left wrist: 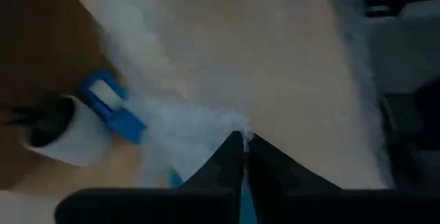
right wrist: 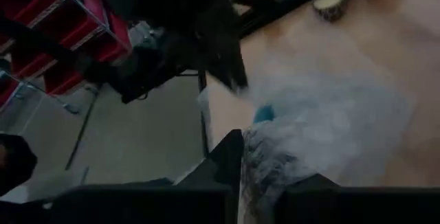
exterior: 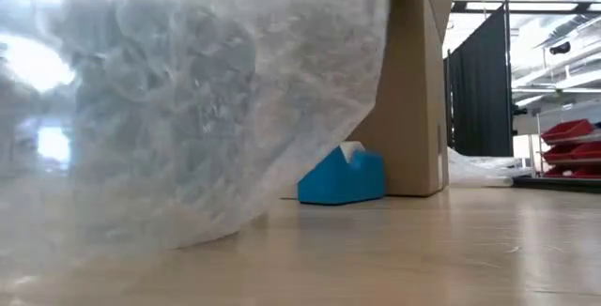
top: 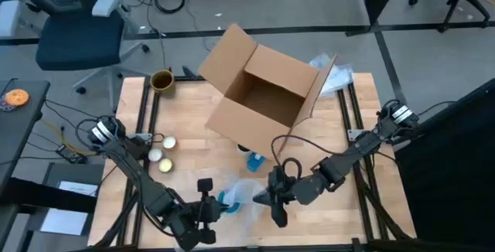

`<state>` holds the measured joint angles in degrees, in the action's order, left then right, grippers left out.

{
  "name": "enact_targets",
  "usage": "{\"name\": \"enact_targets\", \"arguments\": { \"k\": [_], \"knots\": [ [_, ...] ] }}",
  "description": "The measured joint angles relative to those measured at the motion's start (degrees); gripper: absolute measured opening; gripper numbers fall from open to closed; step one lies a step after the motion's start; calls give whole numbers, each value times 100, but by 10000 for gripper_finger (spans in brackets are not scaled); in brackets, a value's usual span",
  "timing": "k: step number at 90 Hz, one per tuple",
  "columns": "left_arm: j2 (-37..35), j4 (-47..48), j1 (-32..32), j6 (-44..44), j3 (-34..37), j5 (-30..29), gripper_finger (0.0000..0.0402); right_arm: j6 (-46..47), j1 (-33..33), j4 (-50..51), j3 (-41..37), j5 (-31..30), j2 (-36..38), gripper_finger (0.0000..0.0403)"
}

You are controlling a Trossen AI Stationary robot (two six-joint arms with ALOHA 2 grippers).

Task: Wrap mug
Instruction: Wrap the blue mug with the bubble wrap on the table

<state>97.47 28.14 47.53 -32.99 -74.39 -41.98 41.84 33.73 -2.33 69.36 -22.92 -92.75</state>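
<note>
Wooden worktop [top: 193,120] carries an open cardboard box [top: 267,90] at its far middle, a blue tape dispenser [exterior: 342,176] just in front of it. Near the front edge I see both grippers at the bubble wrap [top: 246,198]: left gripper [top: 207,206] and right gripper [top: 274,198] each have jaws pinched on an edge. A blue mug [top: 227,200] lies against the wrap beside my left gripper.
</note>
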Motion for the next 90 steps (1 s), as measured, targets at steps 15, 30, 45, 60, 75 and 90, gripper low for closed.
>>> {"name": "enact_targets", "arguments": {
  "k": [15, 30, 45, 60, 75, 90],
  "knots": [
    [0, -518, 2, 73, 343, 116, 0, -520, -175, -160, 0, 184, 0, 0],
    [1, -1184, -27, 130, 625, 169, 0, -792, -310, -270, 0, 273, -31, 0],
    [7, -1408, -34, 95, 797, 341, 0, -1009, -478, -998, 7, 617, -370, 0],
    [8, -1422, -35, -107, 804, 680, 0, -1010, -663, -1641, 4, 877, -861, 0],
    [7, -1373, -41, -209, 804, 706, 0, -1021, -809, -2241, 3, 1010, -1316, 0],
    [8, -1355, -146, -345, 804, 581, 1, -1000, -892, -2509, 2, 1074, -1703, 0]
  ]
}}
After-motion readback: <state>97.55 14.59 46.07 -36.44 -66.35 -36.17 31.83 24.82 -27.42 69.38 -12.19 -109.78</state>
